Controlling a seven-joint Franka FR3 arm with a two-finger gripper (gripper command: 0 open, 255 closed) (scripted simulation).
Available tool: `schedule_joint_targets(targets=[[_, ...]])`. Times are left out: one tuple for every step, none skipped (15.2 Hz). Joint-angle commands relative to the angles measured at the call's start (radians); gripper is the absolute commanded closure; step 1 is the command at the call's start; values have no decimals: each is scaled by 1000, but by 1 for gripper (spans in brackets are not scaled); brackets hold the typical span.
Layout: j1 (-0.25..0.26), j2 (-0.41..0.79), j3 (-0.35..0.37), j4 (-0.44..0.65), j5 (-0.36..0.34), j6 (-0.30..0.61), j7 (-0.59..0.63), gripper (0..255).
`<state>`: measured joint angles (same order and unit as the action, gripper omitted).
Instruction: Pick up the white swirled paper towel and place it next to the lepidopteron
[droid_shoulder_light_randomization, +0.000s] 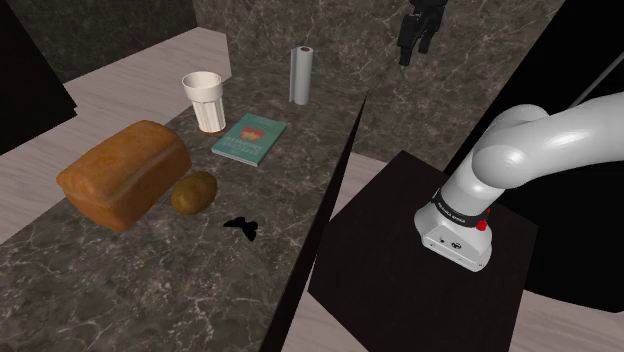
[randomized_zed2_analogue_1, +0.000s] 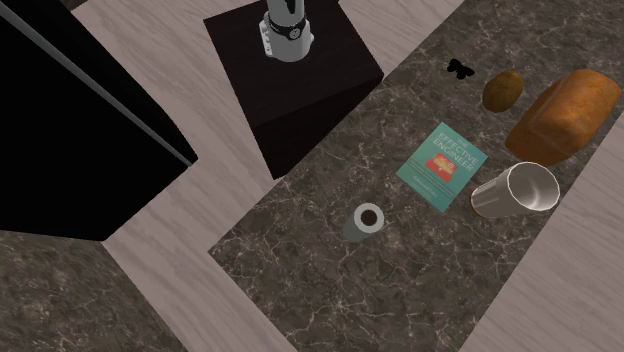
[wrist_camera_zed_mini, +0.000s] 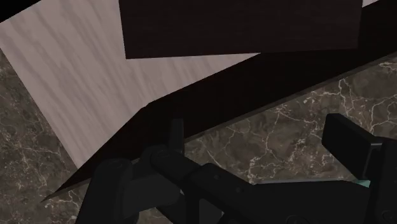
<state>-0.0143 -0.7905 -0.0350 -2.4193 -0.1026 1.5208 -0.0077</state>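
Seemingly open, empty tool (droid_shoulder_light_randomization: 413, 50) high above, paper towel (droid_shoulder_light_randomization: 301, 75) upright near counter (droid_shoulder_light_randomization: 300, 170) edge, butterfly (droid_shoulder_light_randomization: 240, 226) apart

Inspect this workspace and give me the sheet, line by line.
Surface: dark marbled counter.
Job's things: towel roll upright at the counter's far end in the shoulder view; black butterfly lies flat near the stand-side edge, well apart from the roll.
Clutter: loaf with potato beside it; book lying flat; cup upright.
Gripper: gripper open, holds nothing, raised and off to the side of the roll.
Cables: nothing seen.
Surroundings: dark stand, pale floor, black area.
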Motion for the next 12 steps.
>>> schedule_joint_targets(targets=[[0, 0, 0, 0, 0, 0, 0, 0], [0, 38, -7, 12, 0, 27, -4, 0], [-1, 75, -14, 26, 0, 54, -8, 0], [-1, 114, -21, 41, 0, 79, -12, 0], [-1, 152, -28, 57, 1, 103, -17, 0], [0, 191, -35, 75, 3, 126, -22, 0], [0, 229, -42, 94, 5, 148, -27, 0], [1, 268, -48, 114, 8, 169, -33, 0], [1, 307, -54, 135, 11, 188, -38, 0], [2, 346, -61, 158, 15, 206, -44, 0], [3, 385, -67, 182, 20, 223, -51, 0], [4, 424, -72, 207, 25, 238, -57, 0]])
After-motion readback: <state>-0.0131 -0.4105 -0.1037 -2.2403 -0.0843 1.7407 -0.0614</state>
